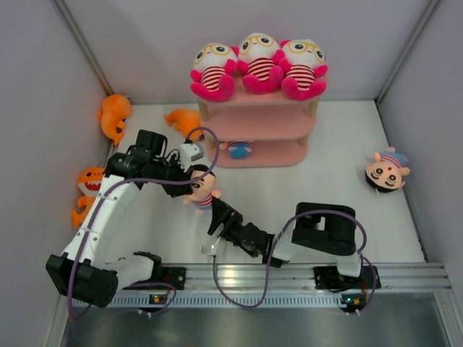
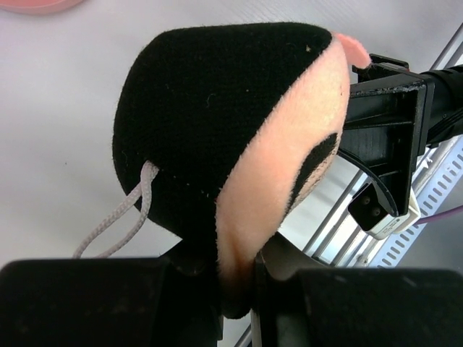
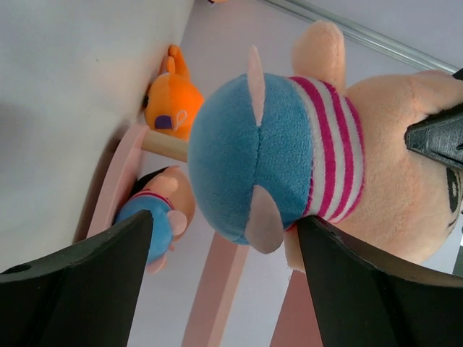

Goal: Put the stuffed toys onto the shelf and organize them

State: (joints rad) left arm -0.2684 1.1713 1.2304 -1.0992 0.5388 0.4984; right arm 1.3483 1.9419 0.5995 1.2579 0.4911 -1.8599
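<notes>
Centrally, doll (image 2: 239,144) pinched in left gripper (image 2: 235,289)

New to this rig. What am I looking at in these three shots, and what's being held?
Two robot arms are bolted at the near edge of a white table. The overhead camera shows both; the other two pictures come from cameras on each wrist.

The left gripper is shut on a small doll, clamping its head; the left wrist view shows that black-haired head close up. The right gripper is open just below the doll; its camera sees the doll's blue body between the spread fingers.

At the back stands a pink shelf. Three glasses toys sit on top, and another doll lies on the lowest board.

On the table: three orange sharks at left, one of them beside the shelf, and a third doll at right.
</notes>
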